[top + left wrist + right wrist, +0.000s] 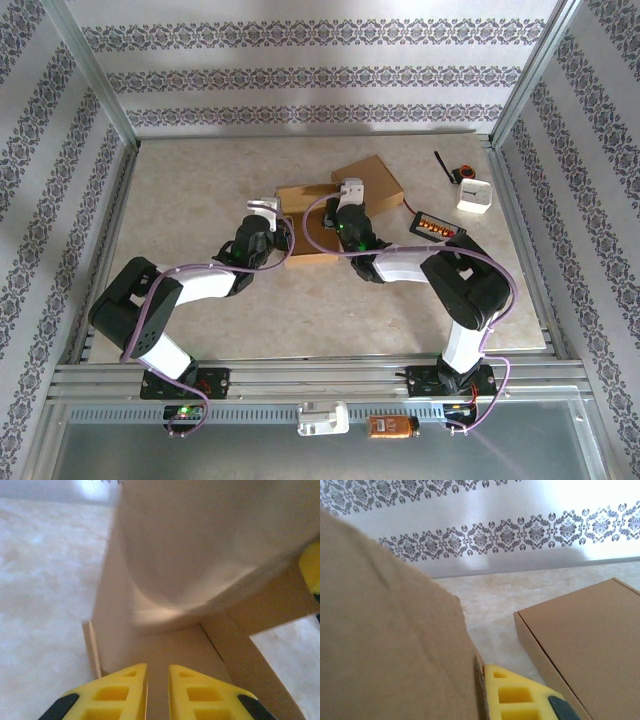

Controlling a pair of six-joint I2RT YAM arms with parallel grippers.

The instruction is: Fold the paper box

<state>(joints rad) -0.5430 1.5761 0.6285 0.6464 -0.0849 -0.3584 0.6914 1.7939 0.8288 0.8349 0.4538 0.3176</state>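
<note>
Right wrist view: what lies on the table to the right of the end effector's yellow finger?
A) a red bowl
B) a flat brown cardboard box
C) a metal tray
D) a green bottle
B: a flat brown cardboard box lies on the pale table at the right of that view, with its top panel facing up.
</note>
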